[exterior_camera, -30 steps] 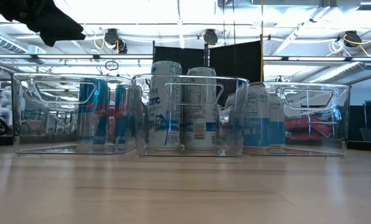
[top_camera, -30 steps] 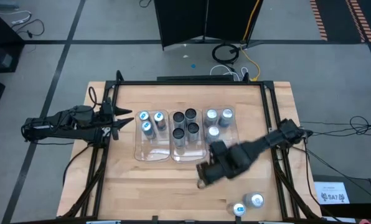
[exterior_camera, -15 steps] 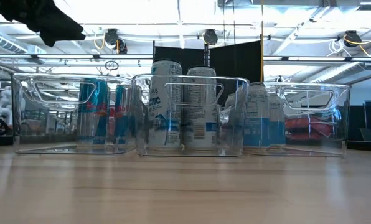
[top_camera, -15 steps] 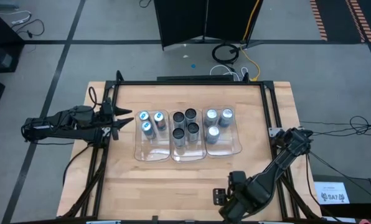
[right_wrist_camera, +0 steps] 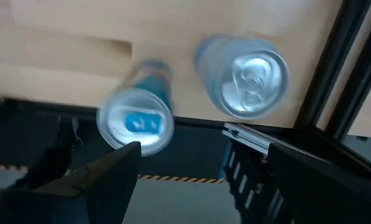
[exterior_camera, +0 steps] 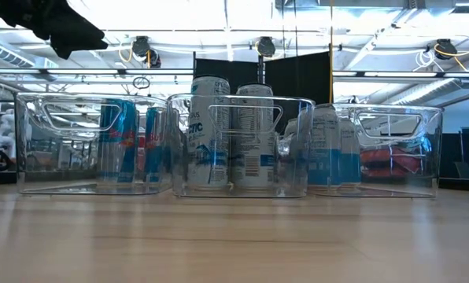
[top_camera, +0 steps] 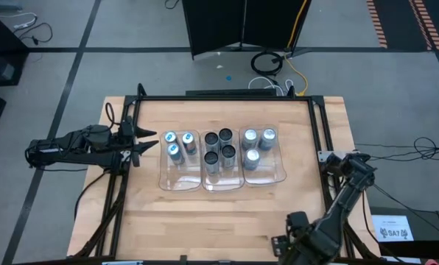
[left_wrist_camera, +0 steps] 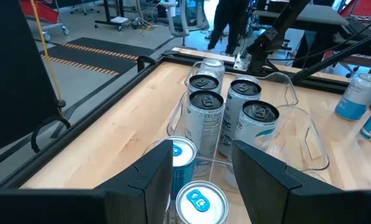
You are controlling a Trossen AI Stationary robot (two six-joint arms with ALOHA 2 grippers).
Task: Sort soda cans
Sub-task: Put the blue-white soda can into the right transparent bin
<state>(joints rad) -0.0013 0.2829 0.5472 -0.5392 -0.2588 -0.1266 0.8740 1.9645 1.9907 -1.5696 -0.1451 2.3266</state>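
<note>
Three clear trays stand side by side mid-table. The left tray (top_camera: 177, 177) holds three blue-topped cans (top_camera: 174, 150), the middle tray several dark-topped cans (top_camera: 211, 157), and the right tray three silver-topped cans (top_camera: 253, 156). Two loose cans stand upright on the wood at the near right corner: a blue-topped can (right_wrist_camera: 137, 122) and a silver-topped can (right_wrist_camera: 251, 77). My right gripper (right_wrist_camera: 195, 171) hangs open above them, pointing down, and its arm (top_camera: 330, 221) hides them from above. My left gripper (top_camera: 147, 143) waits open at the left tray's left side, higher than the can tops (left_wrist_camera: 201, 202).
A black metal frame (top_camera: 319, 125) runs around the tabletop, and its rail (right_wrist_camera: 335, 74) passes close beside the silver-topped can. The table's near edge lies just under the right gripper. Bare wood (top_camera: 197, 221) stretches between the trays and the near edge. People stand in the room beyond (left_wrist_camera: 229, 25).
My right arm has swung from beside the trays' near right corner toward the table's near right corner. It now stands over the two loose cans and covers them in the high view. The left arm, the trays and their cans have kept still.
</note>
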